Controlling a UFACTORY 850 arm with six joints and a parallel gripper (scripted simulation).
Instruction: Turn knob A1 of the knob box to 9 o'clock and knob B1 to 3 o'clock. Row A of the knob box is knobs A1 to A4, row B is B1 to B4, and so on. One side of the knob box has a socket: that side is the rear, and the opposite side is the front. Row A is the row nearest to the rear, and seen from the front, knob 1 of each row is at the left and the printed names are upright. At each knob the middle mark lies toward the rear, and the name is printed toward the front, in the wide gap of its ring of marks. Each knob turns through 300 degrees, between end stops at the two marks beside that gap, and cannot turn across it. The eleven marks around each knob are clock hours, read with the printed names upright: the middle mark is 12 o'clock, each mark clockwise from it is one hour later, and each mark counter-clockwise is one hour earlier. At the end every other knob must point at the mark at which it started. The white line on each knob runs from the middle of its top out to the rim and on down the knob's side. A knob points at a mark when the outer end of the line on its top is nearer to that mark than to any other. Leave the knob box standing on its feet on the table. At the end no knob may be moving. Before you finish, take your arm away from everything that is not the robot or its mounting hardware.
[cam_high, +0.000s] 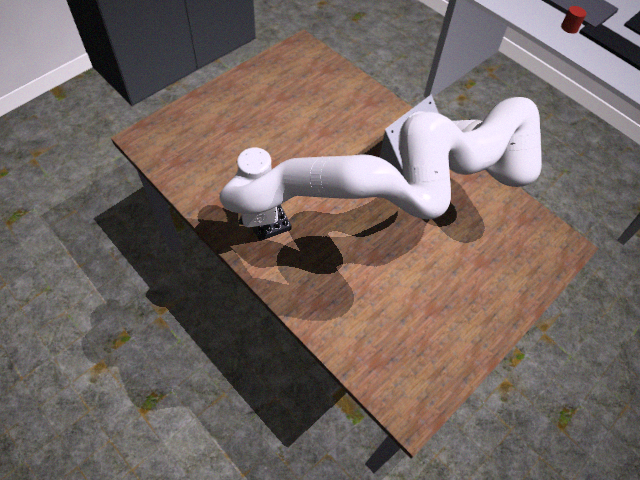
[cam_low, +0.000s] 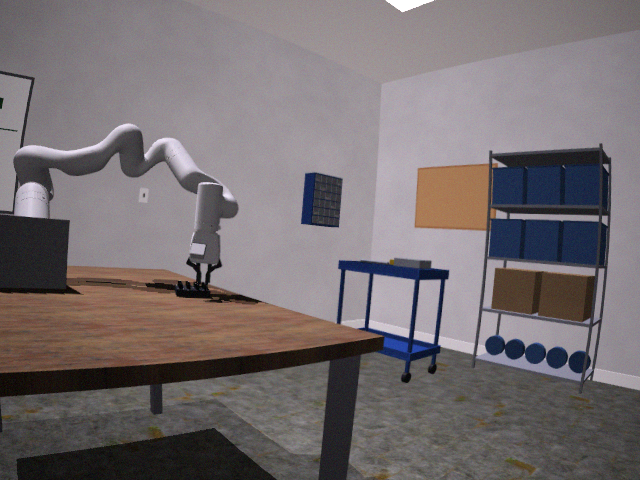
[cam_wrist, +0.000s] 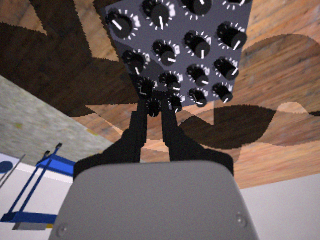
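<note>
The black knob box (cam_high: 273, 233) (cam_low: 192, 293) (cam_wrist: 180, 29) stands on the table under the gripper. In the wrist view its rear side is toward the left, and the names are right of the knobs. Knob A1 (cam_wrist: 153, 108) is at the lower left corner, dark, its white line not readable. Knob B1 (cam_wrist: 175, 103) is just right of it; its line is partly visible, but its exact mark is too small to tell. My gripper (cam_low: 202, 283) (cam_wrist: 153, 108) points down with its fingers slightly apart, on either side of A1, open. The right finger stands between A1 and B1.
Knob A2 (cam_wrist: 146, 86) and knob B2 (cam_wrist: 171, 80) are close to the fingertips. The other knobs fill the panel farther up in the wrist view. The table edge (cam_high: 227, 261) is near the box. The arm's shadows cross part of the box and table.
</note>
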